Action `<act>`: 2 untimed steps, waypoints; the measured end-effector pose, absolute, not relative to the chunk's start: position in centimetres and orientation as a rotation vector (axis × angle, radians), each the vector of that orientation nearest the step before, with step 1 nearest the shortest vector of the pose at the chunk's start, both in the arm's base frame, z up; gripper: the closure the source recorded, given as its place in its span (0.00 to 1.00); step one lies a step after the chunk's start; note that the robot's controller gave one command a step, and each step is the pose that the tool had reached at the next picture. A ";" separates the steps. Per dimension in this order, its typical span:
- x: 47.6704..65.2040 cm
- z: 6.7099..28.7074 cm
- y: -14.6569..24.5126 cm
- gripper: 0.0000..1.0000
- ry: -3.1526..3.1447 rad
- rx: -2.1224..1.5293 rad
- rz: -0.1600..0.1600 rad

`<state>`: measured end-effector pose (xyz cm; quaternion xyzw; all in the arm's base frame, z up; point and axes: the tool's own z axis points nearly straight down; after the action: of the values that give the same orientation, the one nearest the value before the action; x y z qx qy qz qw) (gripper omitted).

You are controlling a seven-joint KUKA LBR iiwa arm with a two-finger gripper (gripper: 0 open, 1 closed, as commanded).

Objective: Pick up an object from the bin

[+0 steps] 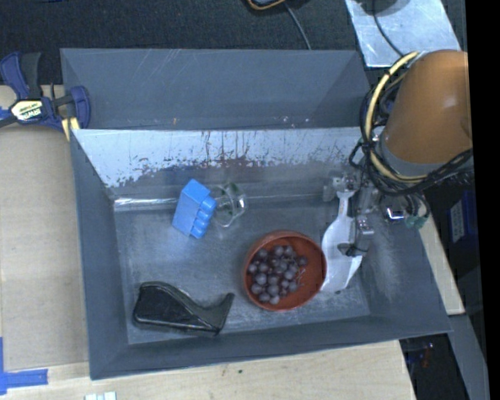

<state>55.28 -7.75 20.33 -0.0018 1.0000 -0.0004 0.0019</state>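
Camera view, hand (pixel 345 269) beside red bowl (pixel 294 302)

The bin (pixel 226 86) was matt grey metal, scuffed at the back; the block (pixel 193 208) was smooth blue plastic; the bowl (pixel 294 300) looked glossy.

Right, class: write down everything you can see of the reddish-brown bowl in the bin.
The bowl is round, shallow and reddish-brown, looking like plastic. It stands upright on the bin floor, right of centre, and holds a heap of small dark balls, perhaps beads or berries. The gripper hangs beside its right rim; whether they touch cannot be told.
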 end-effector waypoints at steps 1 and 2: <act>56.6 12.7 -7.9 0.00 3.138 0.072 0.000; 56.8 14.8 -5.9 1.00 3.121 0.033 -0.004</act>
<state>56.82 -5.88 14.83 0.0105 0.9999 -0.0013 0.0104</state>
